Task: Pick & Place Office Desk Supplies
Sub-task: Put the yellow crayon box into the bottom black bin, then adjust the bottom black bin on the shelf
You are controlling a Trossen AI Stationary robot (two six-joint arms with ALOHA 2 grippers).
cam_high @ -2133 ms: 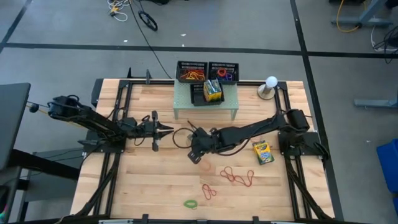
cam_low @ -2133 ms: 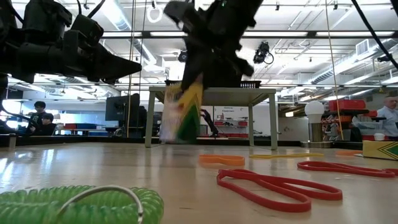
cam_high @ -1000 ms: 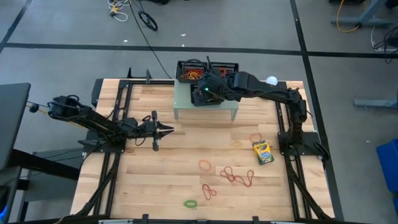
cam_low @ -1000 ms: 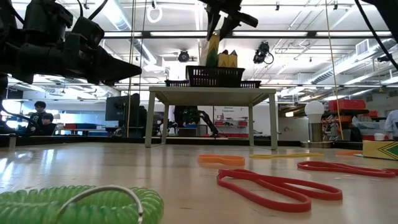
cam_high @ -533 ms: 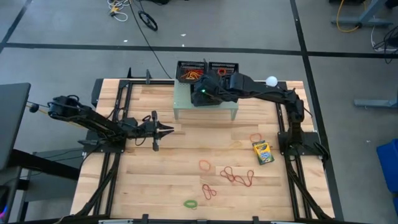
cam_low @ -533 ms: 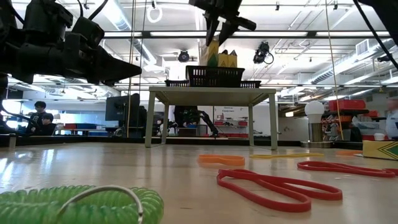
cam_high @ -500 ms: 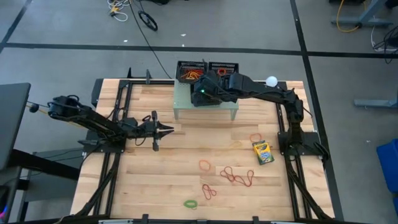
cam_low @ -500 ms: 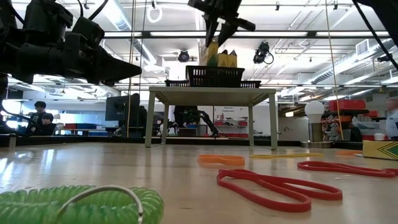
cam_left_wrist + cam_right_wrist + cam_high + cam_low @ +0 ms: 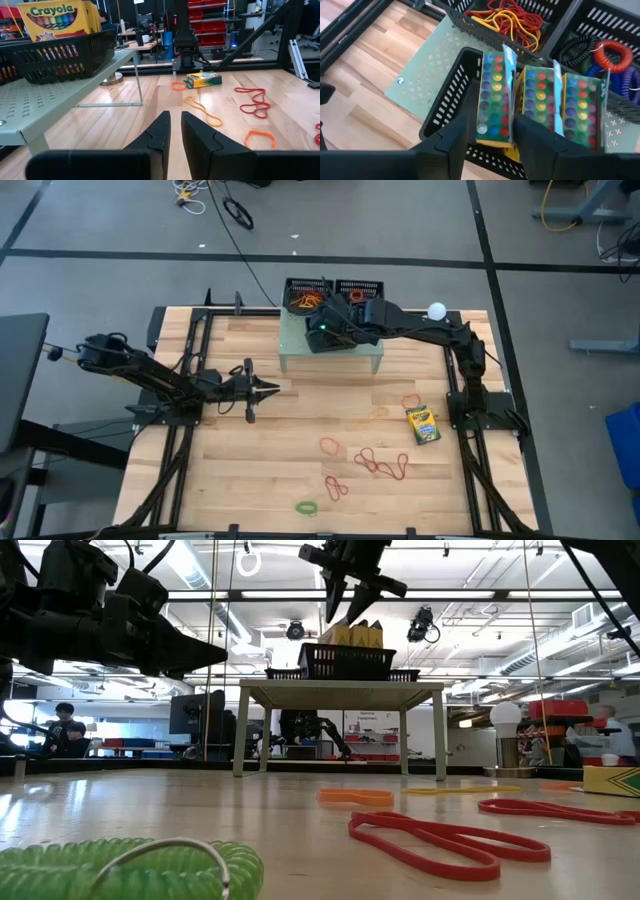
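The left gripper (image 9: 268,388) hovers over the table's (image 9: 250,470) left half, its jaws nearly together around nothing. Loose rubber bands (image 9: 378,464) lie on the wood farther right, red and orange. On the pale green riser (image 9: 55,107) a black mesh tray (image 9: 455,95) holds three crayon boxes (image 9: 540,102) upright; one reads "Crayola" in the left wrist view. The right gripper (image 9: 490,122) hangs just above the leftmost box, jaws apart on either side of it. A fourth crayon box (image 9: 422,424) lies flat near the table's right edge.
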